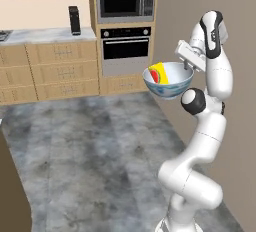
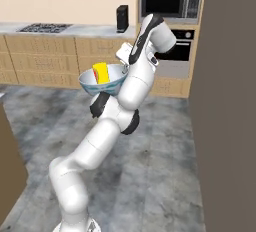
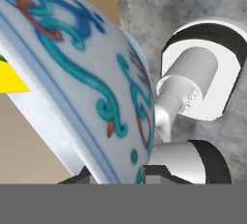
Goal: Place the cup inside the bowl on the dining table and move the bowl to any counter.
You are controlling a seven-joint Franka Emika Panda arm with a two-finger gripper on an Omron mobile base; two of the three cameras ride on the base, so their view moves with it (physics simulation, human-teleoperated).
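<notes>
The round deep bowl with its white inside and blue-grey patterned outside (image 1: 168, 80) hangs in mid-air over the grey stone floor (image 1: 95, 146), carried at about the height of the arm's upper joints. The small yellow cup with a red patch (image 1: 158, 73) lies tilted inside it, leaning toward one wall. The end effector (image 1: 188, 66) is clamped on the bowl's rim at the side nearest the arm; in the hand view the patterned wall runs down between the two dark fingertips (image 3: 155, 170), one on each face of it.

I would judge the bowl stiff and glazed, so fairly slippery and liable to chip if it drops. Held by a single spot on the rim, its weight hangs off to one side, and the loose cup could slide or roll out if the bowl tips. The rim looks like the only sensible place to take it, and keeping it level matters more than speed.

The long marble-topped counter over light wooden drawers (image 2: 75, 28) stands well apart, across the floor, with a gas hob (image 2: 44, 27) and a black coffee machine (image 2: 122, 18) on it. Beside it are a built-in microwave (image 1: 125, 2) and oven (image 1: 126, 48). The marble top looks flat and hard, so the bowl will want a gentle landing.
</notes>
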